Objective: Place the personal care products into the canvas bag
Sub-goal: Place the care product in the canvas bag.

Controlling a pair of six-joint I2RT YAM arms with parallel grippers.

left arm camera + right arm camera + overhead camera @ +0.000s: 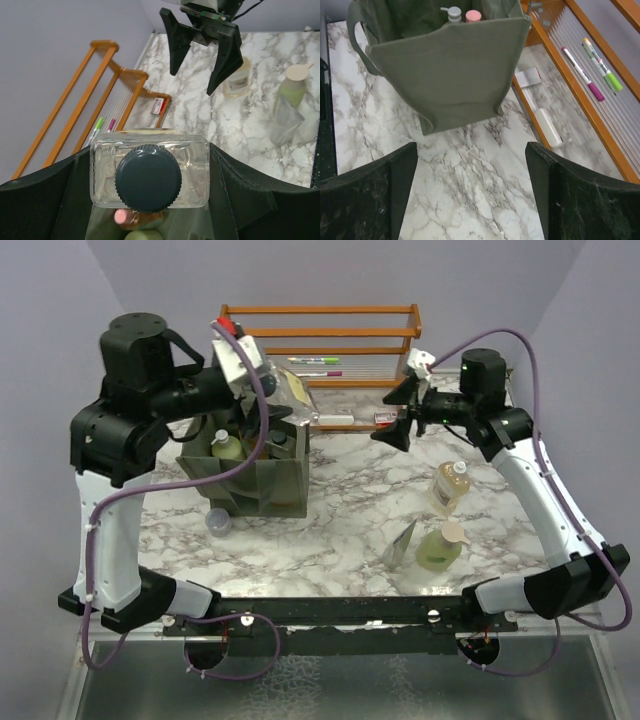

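Note:
My left gripper (272, 380) is shut on a clear bottle (148, 170) with a black cap, held just above the open top of the canvas bag (255, 480). Its dark fingers (47, 200) press both sides of the bottle (296, 390). Inside the bag (450, 65) stand a pink-capped bottle (120, 216), a pale green one (227, 446) and a grey pump head (452, 12). My right gripper (398, 412) hangs open over bare marble to the right of the bag, nothing between its fingers (380, 200). An amber pump bottle (450, 485), a green pump bottle (440, 545) and a grey pouch (401, 543) lie at the front right.
An orange wooden rack (320, 335) runs along the back with marker pens (315, 365) on its shelf and a small white object (547, 127) at its foot. A lavender cup (218, 522) sits at the bag's front left corner.

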